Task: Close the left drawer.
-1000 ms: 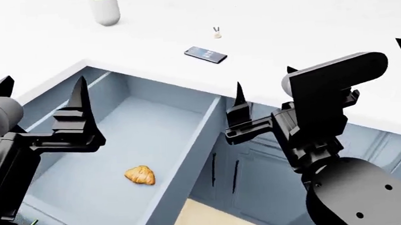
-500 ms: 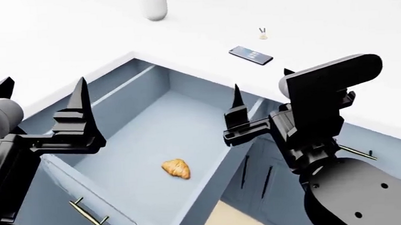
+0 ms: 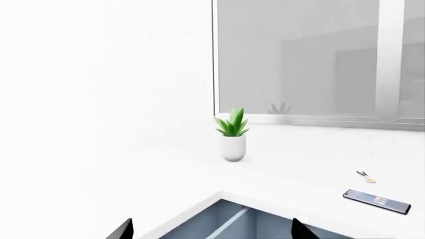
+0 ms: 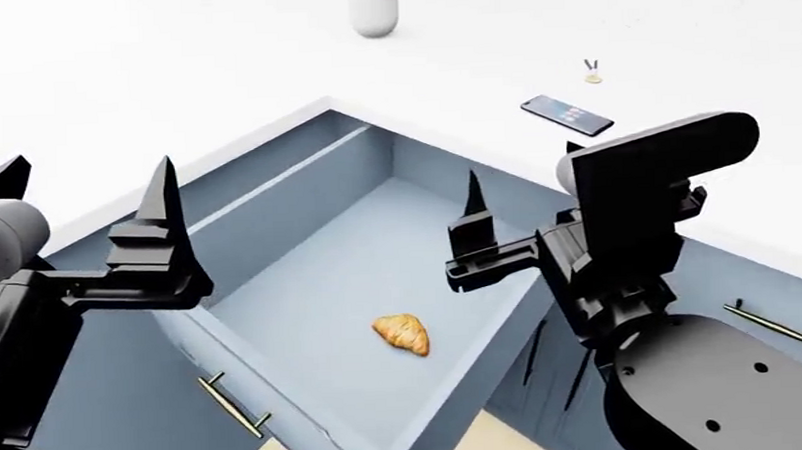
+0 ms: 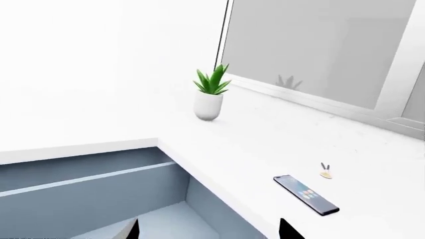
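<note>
White countertop (image 4: 169,83) wraps around the corner, and the left drawer (image 4: 309,258) stands pulled far out from beneath it. Its long axis runs from the counter edge toward the lower left of the head view, where the front panel carries a slim brass handle (image 4: 234,406). A croissant (image 4: 402,335) lies on the drawer floor. A phone (image 4: 567,115) rests on the counter; no writing is legible. The left gripper hovers to the left of the drawer and the right gripper (image 4: 520,196) over it, both with fingers spread, holding nothing.
</note>
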